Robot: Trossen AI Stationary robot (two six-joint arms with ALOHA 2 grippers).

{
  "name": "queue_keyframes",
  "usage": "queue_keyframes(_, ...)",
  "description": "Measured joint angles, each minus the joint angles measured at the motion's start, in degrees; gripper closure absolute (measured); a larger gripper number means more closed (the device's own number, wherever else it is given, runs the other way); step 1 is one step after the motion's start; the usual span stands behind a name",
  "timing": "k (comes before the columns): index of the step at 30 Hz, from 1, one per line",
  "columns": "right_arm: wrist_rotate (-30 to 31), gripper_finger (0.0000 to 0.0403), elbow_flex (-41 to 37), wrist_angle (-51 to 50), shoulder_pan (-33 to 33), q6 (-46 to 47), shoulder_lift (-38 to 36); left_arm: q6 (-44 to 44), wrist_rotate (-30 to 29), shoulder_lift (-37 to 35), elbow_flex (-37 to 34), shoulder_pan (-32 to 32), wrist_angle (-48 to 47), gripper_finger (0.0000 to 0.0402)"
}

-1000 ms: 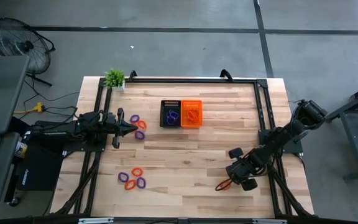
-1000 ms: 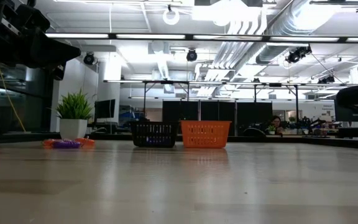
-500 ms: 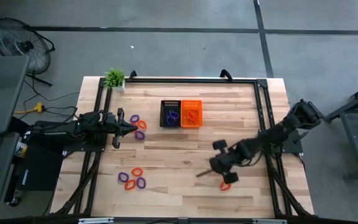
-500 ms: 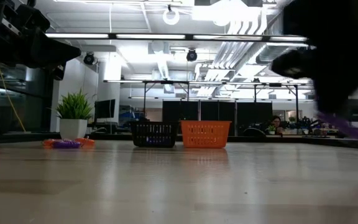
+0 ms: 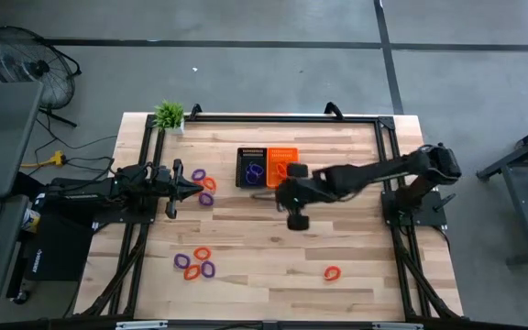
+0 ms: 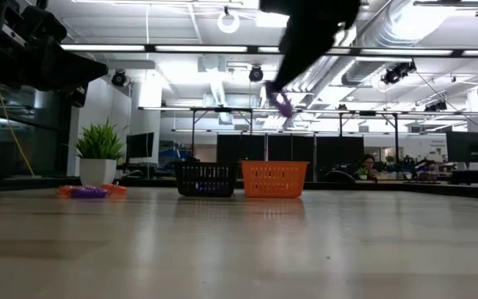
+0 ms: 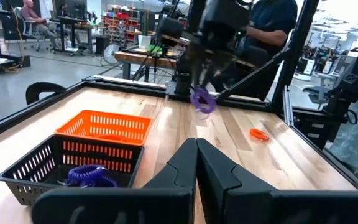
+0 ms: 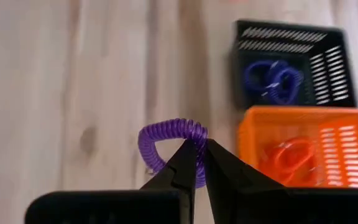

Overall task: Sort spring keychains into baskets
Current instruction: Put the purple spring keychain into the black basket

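From above, the right arm is reaching across the table and its right gripper (image 5: 266, 193) is hanging just in front of the black basket (image 5: 251, 168) and the orange basket (image 5: 282, 167), which are standing side by side and touching; what it carries is too small to make out here. The left gripper (image 5: 196, 189) is waiting at the left, pointing at a cluster of purple and orange keychains (image 5: 203, 184), with another cluster (image 5: 195, 263) lying nearer the front edge and a lone orange keychain (image 5: 332, 272) sitting well apart at the front right. At table height, the right gripper (image 6: 282, 101) is hovering above the orange basket (image 6: 274, 178) with a purple keychain (image 6: 283, 105) dangling from its tip, the black basket (image 6: 206, 178) sitting beside it and the potted plant (image 6: 99, 154) off to the side. Through the left wrist camera, the left gripper's (image 7: 196, 149) fingers are pressing together on nothing, and beyond them the right gripper (image 7: 202, 91) is gripping the purple keychain (image 7: 202, 102) clear of the wood. From the right wrist, the right gripper (image 8: 197, 157) is clamping tight on the purple coil (image 8: 170, 141), while purple coils are lying in the black basket (image 8: 337, 65) and orange ones in the orange basket (image 8: 256, 134).
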Motion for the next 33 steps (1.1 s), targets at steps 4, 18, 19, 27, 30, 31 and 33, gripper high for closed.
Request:
queue_keyframes(4, -0.23, 0.0385, 6.82, 0.0, -4.23, 1.05, 5.51, 0.0, 0.15, -0.01, 0.0, -0.01, 0.0, 0.04)
queue_keyframes(18, -4.3, 0.0383, 26.34, -0.06, -14.24, 4.8, 22.88, 0.0, 0.13, 0.0, 0.0, 0.01, 0.0, 0.04)
queue_keyframes(19, -4.49, 0.0383, 26.57, 0.04, -14.63, 5.39, 23.5, 0.0, 0.13, 0.0, 0.0, 0.01, 0.0, 0.04)
queue_keyframes(27, -6.66, 0.0378, 24.9, 0.2, -17.22, 10.07, 25.5, 0.0, 0.11, 0.01, 0.0, -0.01, 0.0, 0.04)
queue_keyframes(30, -8.7, 0.0378, 24.5, 0.63, -17.61, 10.76, 25.73, 0.0, 0.11, -0.01, 0.0, -0.01, 0.0, 0.04)
queue_keyframes(31, -8.97, 0.0377, 24.5, 0.68, -17.63, 11.03, 25.76, 0.0, 0.11, 0.01, 0.0, -0.01, 0.0, 0.04)
queue_keyframes(33, -9.12, 0.0373, 24.5, 0.67, -17.63, 11.21, 25.77, 0.0, 0.08, 0.01, 0.0, 0.01, 0.0, 0.04)
